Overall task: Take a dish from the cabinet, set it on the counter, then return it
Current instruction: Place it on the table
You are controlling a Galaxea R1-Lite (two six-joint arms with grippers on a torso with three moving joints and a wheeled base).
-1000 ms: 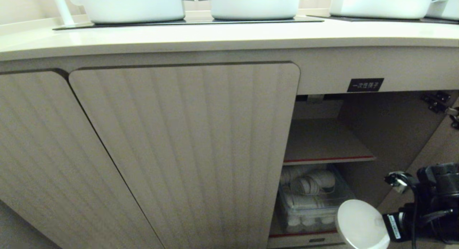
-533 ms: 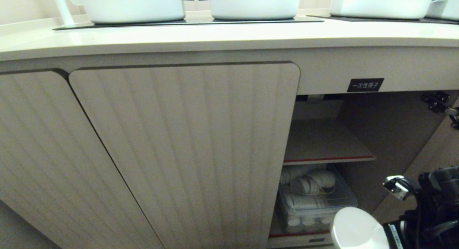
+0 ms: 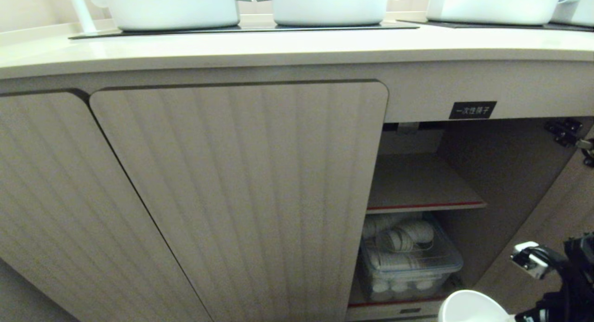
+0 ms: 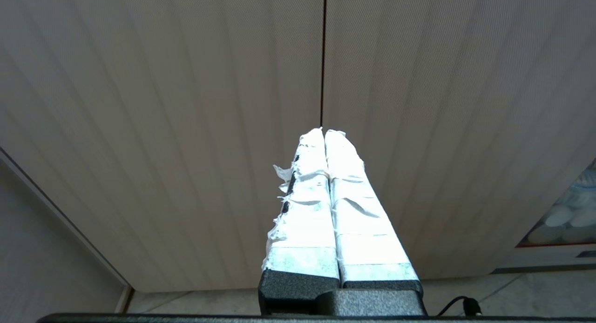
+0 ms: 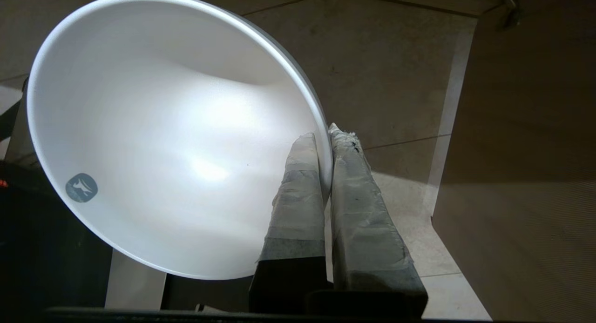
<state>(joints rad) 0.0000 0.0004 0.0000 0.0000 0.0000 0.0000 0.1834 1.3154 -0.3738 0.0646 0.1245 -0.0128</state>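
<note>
The right claw (image 5: 324, 139), its two tape-wrapped fingers (image 5: 298, 197) pinched together on the rim of the small glossy white round bowl (image 5: 172, 132), is grasping that bowl low in front of the open compartment of the beige fluted wood-look cabinet (image 3: 241, 196), over the tiled floor (image 5: 391, 81). In the head view only the upper part of the bowl (image 3: 473, 307) shows at the bottom edge, just beside the black right arm (image 3: 564, 285) and below the cabinet's opening, apart from the inner shelf (image 3: 422, 183). Under that shelf sits a clear plastic bin (image 3: 408, 261) holding stacked white dishes. A small black label with white characters (image 3: 472, 110) is fixed above the opening. Large white pots (image 3: 325, 4) stand on the black glass panels of the long cream-beige surface (image 3: 278, 48) above. The left claw (image 4: 323, 133) is clenched with nothing between its white-taped fingers, pointing at the closed fluted doors near the seam between them.
</note>
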